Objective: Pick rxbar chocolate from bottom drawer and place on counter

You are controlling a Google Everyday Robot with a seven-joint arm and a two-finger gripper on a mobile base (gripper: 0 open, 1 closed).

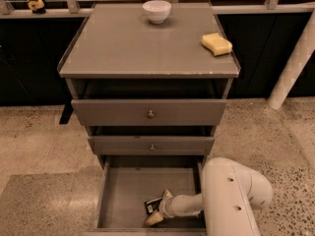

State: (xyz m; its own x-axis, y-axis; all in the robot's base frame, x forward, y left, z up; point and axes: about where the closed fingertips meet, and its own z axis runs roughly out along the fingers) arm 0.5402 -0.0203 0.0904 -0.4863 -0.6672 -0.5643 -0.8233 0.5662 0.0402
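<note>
Jaws straddle rxbar chocolate [153, 205], bottom drawer [129, 188].

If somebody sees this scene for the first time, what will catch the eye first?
First comes the big white robot arm at the lower right, its end effector down in the open bottom drawer at the black rxbar chocolate. Next come the yellow sponge and the white bowl on the grey counter.

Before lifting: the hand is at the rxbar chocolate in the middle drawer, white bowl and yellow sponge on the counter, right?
No. The camera view shows the hand at the rxbar chocolate in the bottom drawer; white bowl and yellow sponge on the counter.
</note>
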